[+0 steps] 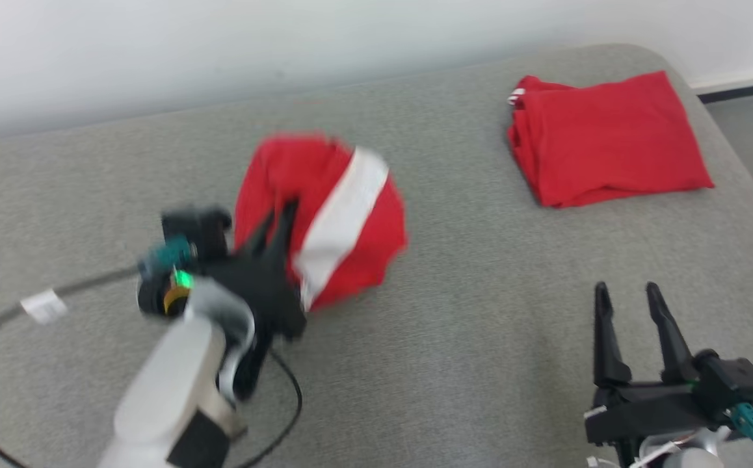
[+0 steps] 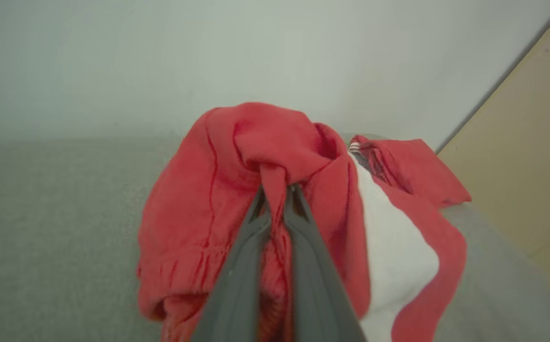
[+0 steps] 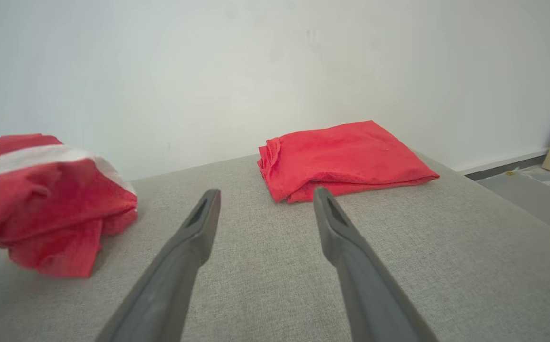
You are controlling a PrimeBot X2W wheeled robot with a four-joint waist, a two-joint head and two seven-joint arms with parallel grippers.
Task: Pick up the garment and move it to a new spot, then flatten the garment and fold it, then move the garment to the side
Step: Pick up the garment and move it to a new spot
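My left gripper (image 1: 279, 221) is clenching the crumpled garment (image 1: 370, 227) near the middle of the bench (image 1: 454, 338) while my right gripper (image 1: 627, 292) is hovering released, so I am judging flattening, folding and setting aside undone.

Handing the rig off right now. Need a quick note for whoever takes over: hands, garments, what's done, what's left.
Left hand: shut on a pinch of the striped garment, red with a white band.
Right hand: open, holding nothing, over the grey surface at near right.
Striped garment: bunched mid-surface, not flattened; can't tell if it is lifted clear.
Folded red garment: lying far right, apart from both hands.
Done: grasp made.
Left: place at a new spot, flatten, fold, move aside.
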